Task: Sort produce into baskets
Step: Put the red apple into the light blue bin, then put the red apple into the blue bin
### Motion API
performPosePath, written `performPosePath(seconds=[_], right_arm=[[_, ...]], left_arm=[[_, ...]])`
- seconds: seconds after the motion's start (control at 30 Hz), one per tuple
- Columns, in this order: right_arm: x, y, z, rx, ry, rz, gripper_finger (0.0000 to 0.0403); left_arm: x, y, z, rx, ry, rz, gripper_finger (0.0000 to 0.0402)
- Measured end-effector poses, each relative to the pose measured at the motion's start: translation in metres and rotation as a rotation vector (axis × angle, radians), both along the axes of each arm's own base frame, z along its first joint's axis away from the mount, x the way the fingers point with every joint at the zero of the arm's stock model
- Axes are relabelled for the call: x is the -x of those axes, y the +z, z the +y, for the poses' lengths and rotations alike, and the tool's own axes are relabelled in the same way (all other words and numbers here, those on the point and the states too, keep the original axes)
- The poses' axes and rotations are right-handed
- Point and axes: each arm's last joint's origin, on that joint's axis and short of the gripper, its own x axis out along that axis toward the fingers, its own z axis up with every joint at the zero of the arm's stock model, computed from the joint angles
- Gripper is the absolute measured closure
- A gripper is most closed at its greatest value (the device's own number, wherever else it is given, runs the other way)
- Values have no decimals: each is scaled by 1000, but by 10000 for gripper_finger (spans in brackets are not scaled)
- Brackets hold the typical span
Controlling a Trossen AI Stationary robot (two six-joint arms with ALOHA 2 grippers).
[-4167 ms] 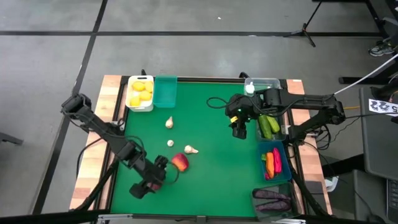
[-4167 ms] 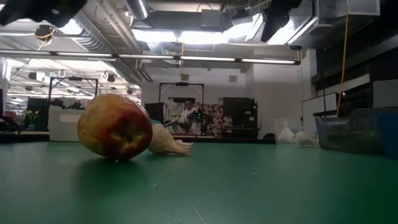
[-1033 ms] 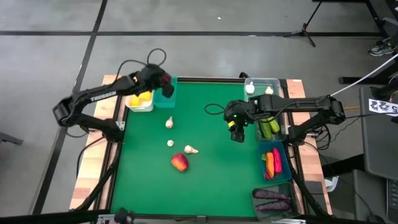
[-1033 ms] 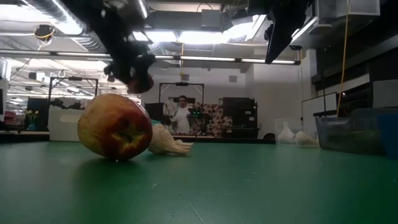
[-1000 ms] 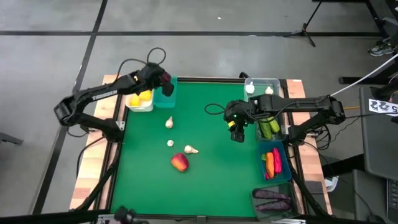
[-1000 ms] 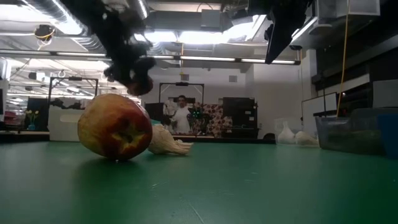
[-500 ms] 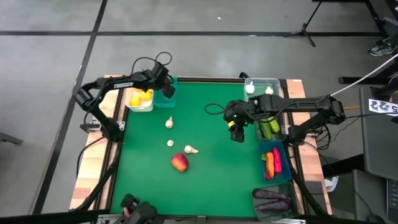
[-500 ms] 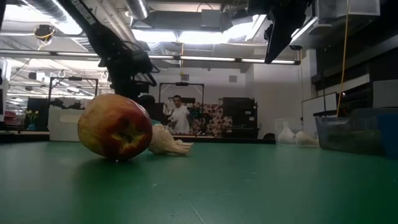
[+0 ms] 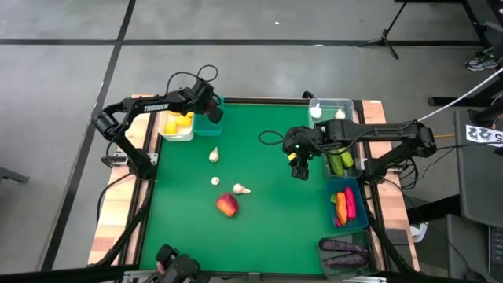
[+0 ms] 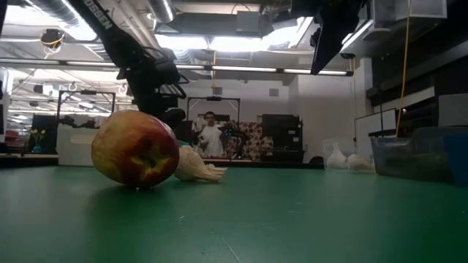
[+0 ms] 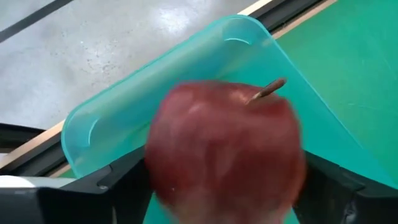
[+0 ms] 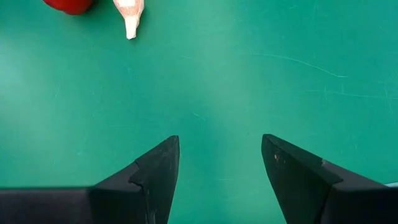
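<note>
My left gripper (image 9: 211, 105) hangs over the teal bin (image 9: 207, 119) at the table's far left. In the left wrist view a blurred red apple (image 11: 227, 152) sits between its spread fingers, above the bin's floor (image 11: 130, 124). My right gripper (image 9: 299, 167) is open and empty above the mat, right of centre. A second red apple (image 9: 227, 205) and three garlic bulbs (image 9: 214, 155), (image 9: 215, 181), (image 9: 242, 189) lie on the green mat. The apple (image 10: 135, 158) and a garlic bulb (image 10: 194, 169) also show in the low view. My left gripper's fingers (image 11: 118, 186) stand on either side of the red apple, pointing down over the teal bin. The apple is blurred while the bin is sharp, and I cannot tell whether the fingers touch it.
A white bin with lemons (image 9: 178, 118) stands left of the teal bin. Along the right edge stand a clear bin with garlic (image 9: 330, 108), a dark bin with cucumbers (image 9: 339, 159), a blue bin with carrots and chilies (image 9: 346, 206) and a bin with eggplants (image 9: 344, 253).
My left gripper has moved from over the mat to over the teal bin. In the low view the apple that showed red between its fingers no longer shows there. My right gripper has come down a little.
</note>
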Motion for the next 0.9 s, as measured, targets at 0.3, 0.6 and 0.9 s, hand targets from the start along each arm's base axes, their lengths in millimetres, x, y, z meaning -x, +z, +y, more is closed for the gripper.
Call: performPosePath(seconds=[0.3,0.6,0.9], right_arm=[[0,0,0,0,0,0,175],[0,0,0,0,0,0,175],[0,0,0,0,0,0,175]], left_arm=[[-1,5,-10,5,-77,54,55],[-19,85,-95,-25,-494,86,54],[-20,123,-233,3,-1057,-72,54]])
